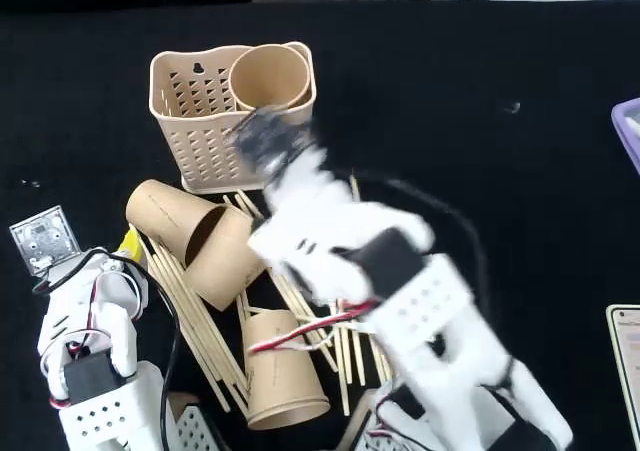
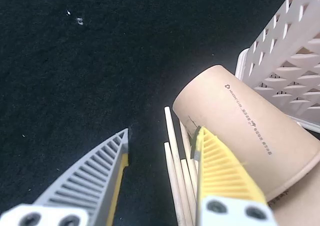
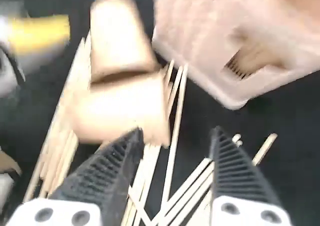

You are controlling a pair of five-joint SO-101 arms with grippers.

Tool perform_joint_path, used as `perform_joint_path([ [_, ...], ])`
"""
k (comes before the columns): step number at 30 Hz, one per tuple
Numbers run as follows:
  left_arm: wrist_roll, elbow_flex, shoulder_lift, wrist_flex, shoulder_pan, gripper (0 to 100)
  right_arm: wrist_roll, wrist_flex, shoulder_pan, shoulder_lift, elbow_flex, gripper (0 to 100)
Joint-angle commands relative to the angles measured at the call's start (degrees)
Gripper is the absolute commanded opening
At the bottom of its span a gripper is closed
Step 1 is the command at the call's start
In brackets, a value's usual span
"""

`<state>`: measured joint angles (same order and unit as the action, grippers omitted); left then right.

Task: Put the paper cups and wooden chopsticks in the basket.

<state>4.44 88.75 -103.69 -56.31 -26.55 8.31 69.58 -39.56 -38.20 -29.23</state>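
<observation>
Toward the back of the black counter I see the basket standing upright, with one paper cup already inside its right end, mouth up. Just in front of the basket two cups lie on their sides, touching each other: the left cup and the middle cup. A third cup lies on its side nearer the arms' bases. The wooden chopsticks fan out under and around all three.

My right claw hangs above the chopsticks just beside the basket's lower front edge, jaws spread and nothing between them. In the high view it is blurred against the basket's front wall.

My left claw sits low at the left edge of the pile, jaws apart and holding nothing. A few chopstick ends lie between them. Its yellow finger is at the left cup's side; touching or just clear, I cannot tell.

To the right, a broad stretch of counter runs from the basket to a purple rim at the border. A grey square plate is part of the left arm, mounted at its wrist.
</observation>
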Motion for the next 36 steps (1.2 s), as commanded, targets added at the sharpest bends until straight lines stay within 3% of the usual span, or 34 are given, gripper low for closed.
perform_joint_path([
  [1,0.00,-0.22,-0.62,1.23,-0.66,22,2.46,-15.65,-3.96,-1.54,-16.31,25.7],
  [10,0.00,-0.22,-0.62,1.32,-0.57,22,4.66,-20.40,-4.75,8.57,-14.55,25.7],
  [18,0.00,-0.22,-0.62,1.14,-0.57,22,12.84,-10.11,-4.75,20.44,-1.89,25.4],
  [21,0.00,-0.22,-0.62,1.14,-0.57,22,18.29,-7.65,-4.75,19.74,-1.10,23.6],
  [27,0.00,-0.22,-0.62,1.23,-0.57,22,21.89,-6.95,-4.40,11.56,-1.45,0.5],
  [36,0.00,-0.22,-0.62,1.23,-0.66,22,21.71,1.41,-4.66,-1.36,-1.45,1.1],
])
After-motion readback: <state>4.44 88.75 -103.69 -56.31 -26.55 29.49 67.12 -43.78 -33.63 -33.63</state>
